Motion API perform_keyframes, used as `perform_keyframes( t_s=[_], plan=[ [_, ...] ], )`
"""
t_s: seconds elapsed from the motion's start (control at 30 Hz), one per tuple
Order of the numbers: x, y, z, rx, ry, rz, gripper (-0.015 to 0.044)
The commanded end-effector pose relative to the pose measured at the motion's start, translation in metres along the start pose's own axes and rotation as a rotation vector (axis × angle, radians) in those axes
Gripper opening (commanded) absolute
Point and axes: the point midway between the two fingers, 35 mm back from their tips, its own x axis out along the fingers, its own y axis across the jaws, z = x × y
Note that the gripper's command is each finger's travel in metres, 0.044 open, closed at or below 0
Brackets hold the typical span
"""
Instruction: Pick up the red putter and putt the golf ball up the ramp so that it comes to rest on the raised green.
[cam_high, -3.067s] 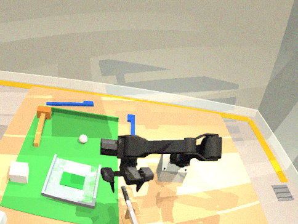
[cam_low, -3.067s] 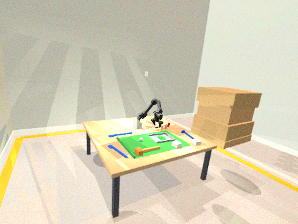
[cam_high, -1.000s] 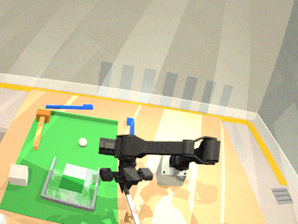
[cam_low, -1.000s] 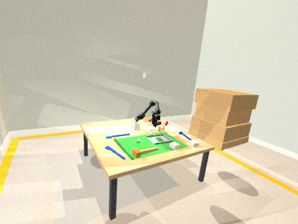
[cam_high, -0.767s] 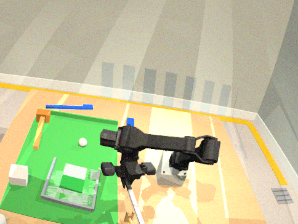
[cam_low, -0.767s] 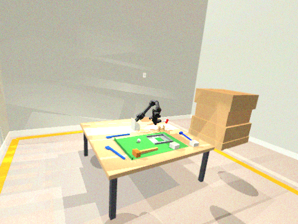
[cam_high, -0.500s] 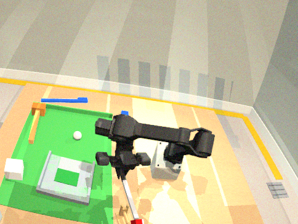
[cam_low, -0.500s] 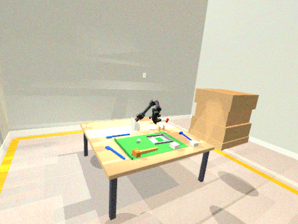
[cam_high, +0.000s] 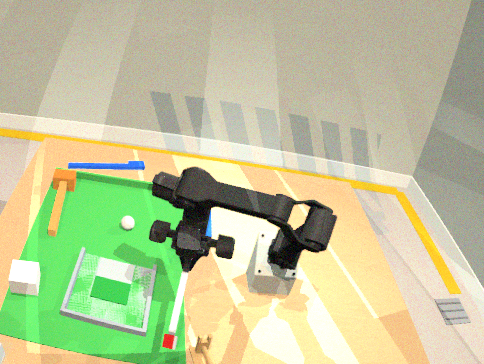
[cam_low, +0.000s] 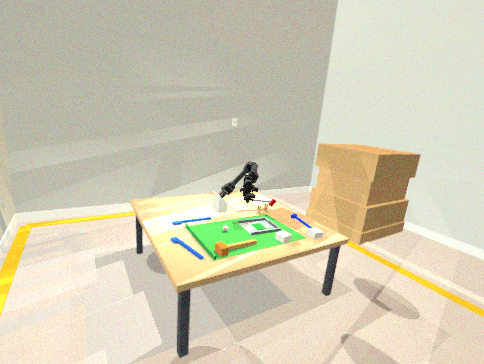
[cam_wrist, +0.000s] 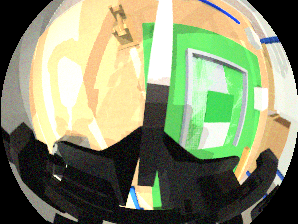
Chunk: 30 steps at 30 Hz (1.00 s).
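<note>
Table (cam_low: 200, 272): you have a pale wooden top on dark legs, with everything below standing or lying on it.
Cardboard boxes (cam_low: 362, 190): you see them stacked on the floor just beside the table's far right end.
Green mat (cam_high: 95, 220): it covers the left part of the table in your top view.
Arm (cam_high: 240, 200): it reaches from its grey base block (cam_high: 265, 272) leftward to the mat's right edge, wrist bent downward.
Raised green (cam_high: 111, 290): a grey-framed platform with a pale sloped ramp around a darker green square on top; it sits on the mat, left of the putter.
Red putter (cam_high: 178, 305): your gripper holds it by the dark grip end. The white shaft slants down along the mat's right edge and ends in a red head (cam_high: 170, 341). In the exterior view it looks lifted off the table.
Gripper (cam_high: 187, 260): clenched on the putter's grip; in the wrist view the shaft runs straight out between the dark fingers.
Orange mallet (cam_high: 60, 202): lies at the mat's far left corner, well apart from your gripper.
Blue sticks: one (cam_high: 106, 165) lies just beyond the mat's far edge.
White block (cam_high: 24, 277): sits at the mat's left edge, near the raised green.
Golf ball (cam_high: 127, 222): rests on the mat between the mallet and the gripper, apart from the raised green and untouched.
</note>
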Motion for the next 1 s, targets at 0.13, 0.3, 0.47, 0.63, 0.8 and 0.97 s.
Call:
perform_keyframes(
  t_s=[0.13, 0.3, 0.47, 0.63, 0.8, 0.97],
  plan=[
    [-0.015, -0.022, -0.043, 0.217, 0.042, -0.037, 0.0000],
    [-0.025, -0.032, -0.075, 0.371, 0.065, -0.057, 0.0000],
    [-0.034, -0.038, -0.108, 0.524, 0.082, -0.076, 0.0000],
    [-0.043, -0.041, -0.143, 0.678, 0.095, -0.093, 0.0000],
    [-0.051, -0.039, -0.178, 0.831, 0.104, -0.107, 0.0000],
    [-0.057, -0.034, -0.213, 0.983, 0.109, -0.119, 0.0000]
  ],
)
